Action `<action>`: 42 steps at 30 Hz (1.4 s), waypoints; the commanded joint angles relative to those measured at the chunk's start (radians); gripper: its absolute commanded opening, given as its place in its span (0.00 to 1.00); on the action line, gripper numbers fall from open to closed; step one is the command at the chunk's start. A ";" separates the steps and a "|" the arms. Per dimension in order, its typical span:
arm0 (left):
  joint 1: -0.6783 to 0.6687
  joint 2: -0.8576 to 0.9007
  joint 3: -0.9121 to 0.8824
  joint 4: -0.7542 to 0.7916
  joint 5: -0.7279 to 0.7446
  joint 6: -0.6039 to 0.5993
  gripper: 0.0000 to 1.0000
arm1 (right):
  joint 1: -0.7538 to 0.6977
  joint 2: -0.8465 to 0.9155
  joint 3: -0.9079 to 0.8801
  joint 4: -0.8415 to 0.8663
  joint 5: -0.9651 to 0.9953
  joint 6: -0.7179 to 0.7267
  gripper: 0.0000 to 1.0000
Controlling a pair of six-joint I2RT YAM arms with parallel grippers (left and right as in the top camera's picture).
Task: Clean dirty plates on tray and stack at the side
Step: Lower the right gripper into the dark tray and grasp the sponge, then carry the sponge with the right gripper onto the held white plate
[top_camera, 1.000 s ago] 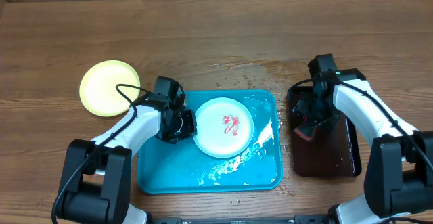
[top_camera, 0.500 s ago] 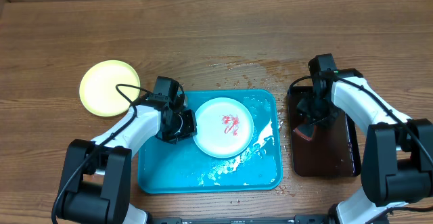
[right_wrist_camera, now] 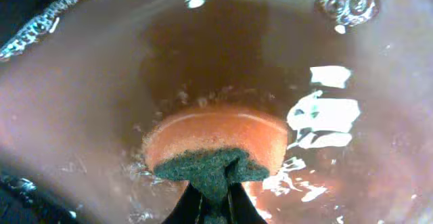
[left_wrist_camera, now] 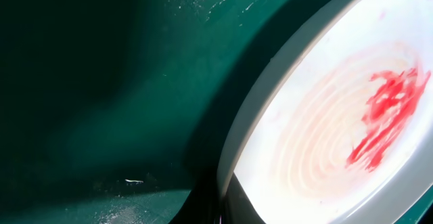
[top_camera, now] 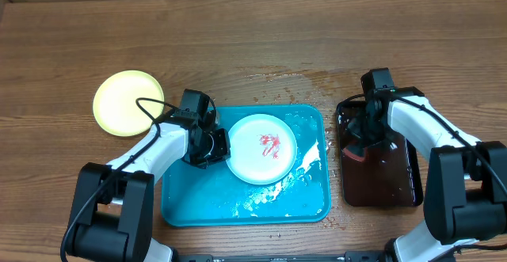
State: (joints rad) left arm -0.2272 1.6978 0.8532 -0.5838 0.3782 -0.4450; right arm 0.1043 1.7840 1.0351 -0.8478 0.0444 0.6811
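Two trays are sitting on the wooden surface [top_camera: 238,40]: the turquoise tray [top_camera: 190,206] beneath the left gripper [top_camera: 219,146], the dark tray [top_camera: 396,184] beneath the right gripper [top_camera: 358,147]. The left gripper is pinching the rim of the smeared plate [top_camera: 261,149] lying on the turquoise tray; the yellow plate [top_camera: 127,102] is resting well to its left. The right gripper is pinching an orange sponge [right_wrist_camera: 216,139].

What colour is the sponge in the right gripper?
The sponge is orange with a dark green scrubbing side, clearest in the right wrist view.
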 commanded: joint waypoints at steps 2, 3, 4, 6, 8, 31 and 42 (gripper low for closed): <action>-0.002 0.035 -0.014 -0.026 -0.044 0.027 0.04 | -0.004 -0.004 0.013 -0.092 0.036 -0.006 0.04; -0.002 0.035 -0.014 -0.029 -0.042 0.027 0.04 | -0.004 -0.018 0.035 -0.122 0.046 -0.008 0.04; -0.002 0.035 -0.014 -0.033 -0.040 0.029 0.04 | -0.004 -0.034 0.061 -0.153 0.060 -0.008 0.04; -0.002 0.035 -0.014 -0.038 -0.041 0.030 0.04 | -0.004 -0.071 0.114 -0.210 0.080 -0.013 0.04; -0.002 0.035 -0.014 -0.044 -0.045 0.031 0.04 | -0.004 -0.106 0.166 -0.256 0.090 -0.027 0.04; -0.002 0.035 -0.014 -0.059 -0.049 0.203 0.04 | -0.001 -0.168 0.038 -0.160 -0.278 -0.430 0.04; -0.002 0.035 -0.014 -0.062 -0.048 0.252 0.04 | 0.029 -0.299 0.195 -0.206 -0.496 -0.608 0.04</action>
State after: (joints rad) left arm -0.2272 1.6985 0.8574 -0.6300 0.3794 -0.2317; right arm 0.1200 1.5604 1.1732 -1.0481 -0.3164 0.1699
